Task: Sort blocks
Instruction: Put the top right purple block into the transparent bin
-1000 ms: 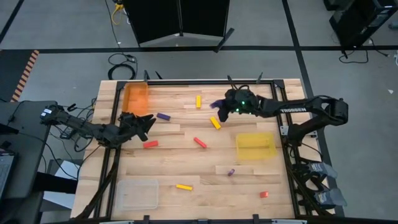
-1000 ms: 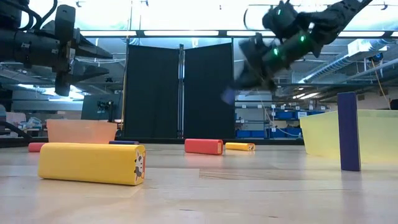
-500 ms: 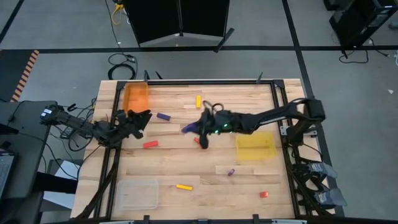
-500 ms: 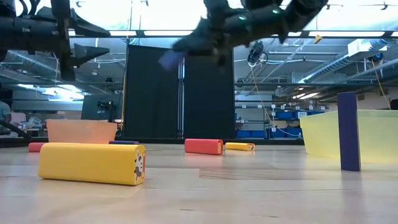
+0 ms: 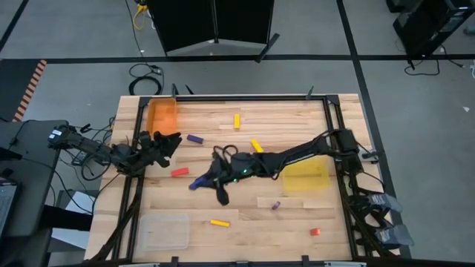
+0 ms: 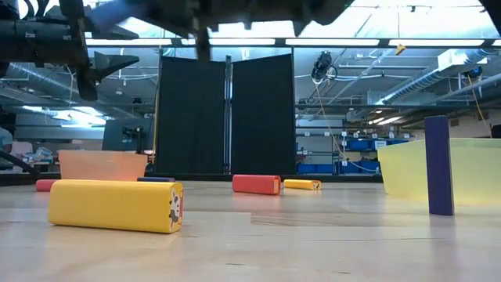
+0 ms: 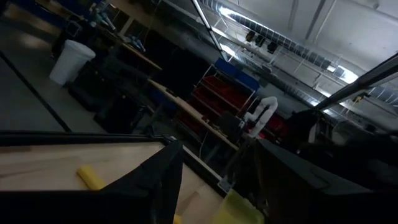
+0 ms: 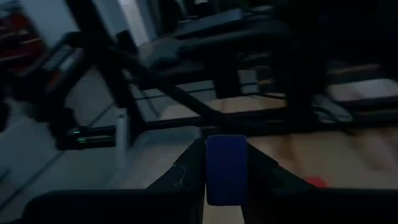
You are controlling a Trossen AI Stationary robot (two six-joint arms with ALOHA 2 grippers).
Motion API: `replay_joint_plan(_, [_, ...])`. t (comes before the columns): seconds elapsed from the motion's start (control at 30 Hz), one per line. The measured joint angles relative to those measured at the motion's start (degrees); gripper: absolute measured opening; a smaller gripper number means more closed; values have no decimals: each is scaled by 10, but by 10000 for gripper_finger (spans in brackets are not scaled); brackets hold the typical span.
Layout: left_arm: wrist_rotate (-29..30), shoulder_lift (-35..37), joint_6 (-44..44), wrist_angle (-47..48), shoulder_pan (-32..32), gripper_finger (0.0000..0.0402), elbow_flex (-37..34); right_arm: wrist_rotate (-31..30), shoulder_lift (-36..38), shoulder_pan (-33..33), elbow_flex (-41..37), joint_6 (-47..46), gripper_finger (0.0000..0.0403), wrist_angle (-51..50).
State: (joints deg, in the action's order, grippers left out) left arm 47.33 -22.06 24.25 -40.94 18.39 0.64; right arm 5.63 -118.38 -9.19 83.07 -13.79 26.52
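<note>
My right gripper (image 5: 208,180) reaches across the middle of the table, shut on a purple block (image 5: 197,183) that also shows in the right wrist view (image 8: 226,167). My left gripper (image 5: 171,141) hovers open near the left edge, beside the orange tray (image 5: 163,116). Lying flat on the table are a purple block (image 5: 195,139), two yellow blocks (image 5: 237,120) (image 5: 256,146), a red block (image 5: 179,172), a yellow one (image 5: 219,222) and a red one (image 5: 315,231). Another purple block (image 5: 275,205) stands on end (image 6: 438,164). My right gripper pinches the purple block between its two fingers (image 8: 189,165), one on each long side. The fingers come roughly level from the table's right, and the block's free end (image 5: 194,184) sticks out past them toward the left. The block is lifted clear of the table.
A yellow tray (image 5: 304,173) sits under the right arm near the right edge, and a clear tray (image 5: 165,230) lies at the near left corner. The outstretched right arm (image 5: 289,157) spans the table's middle. Bare wood lies between the near blocks.
My right gripper has swept fast from the far right-middle of the table toward the left and near side, carrying the purple block in its shut fingers, with the arm stretching out across the table. The other blocks have stayed in place.
</note>
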Motion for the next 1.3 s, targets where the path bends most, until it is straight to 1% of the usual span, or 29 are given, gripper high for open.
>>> replay_joint_plan(0.23, [-2,0,45,1,0,207,0,5,-70,-38,90,1,69,0])
replay_joint_plan(0.37, [-21,0,58,1,0,207,0,-12,-119,-59,152,2,69,0])
replay_joint_plan(0.6, [-39,0,60,1,0,207,0,-20,-212,-79,264,-11,69,-1])
replay_joint_plan(0.73, [-40,0,60,1,0,207,0,-20,-256,-86,316,-12,69,-31])
replay_joint_plan(0.9, [-41,0,60,2,0,207,0,-19,-295,-88,349,-37,69,-65])
replay_joint_plan(1.0, [-41,0,60,3,0,207,0,-20,-298,-90,349,-53,69,-87])
replay_joint_plan(1.03, [-41,0,60,3,0,207,0,-30,-298,-90,349,-56,74,-100])
replay_joint_plan(1.1, [-41,0,60,4,0,207,0,-47,-297,-89,349,-57,110,-118])
replay_joint_plan(1.23, [-41,0,60,4,0,207,0,-41,-296,-85,349,-60,222,-112])
replay_joint_plan(1.3, [-50,0,60,4,0,207,0,-37,-296,-83,349,-62,269,-100])
